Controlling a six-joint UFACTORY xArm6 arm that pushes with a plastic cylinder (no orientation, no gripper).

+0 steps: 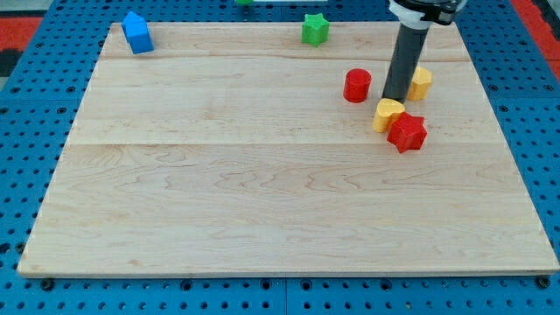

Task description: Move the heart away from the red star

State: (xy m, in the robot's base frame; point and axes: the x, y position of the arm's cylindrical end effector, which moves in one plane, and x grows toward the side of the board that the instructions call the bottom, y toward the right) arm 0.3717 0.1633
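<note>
A yellow heart (387,114) lies at the view's upper right, touching the red star (408,132) just below and to its right. My tip (395,99) stands right at the heart's top edge, between it and a second yellow block (421,82). A red cylinder (357,86) stands left of the rod.
A green star (315,29) sits near the board's top edge. A blue block (137,33) lies at the top left corner. The wooden board (262,192) rests on a blue perforated surface. A green piece (245,3) shows at the top edge of the view.
</note>
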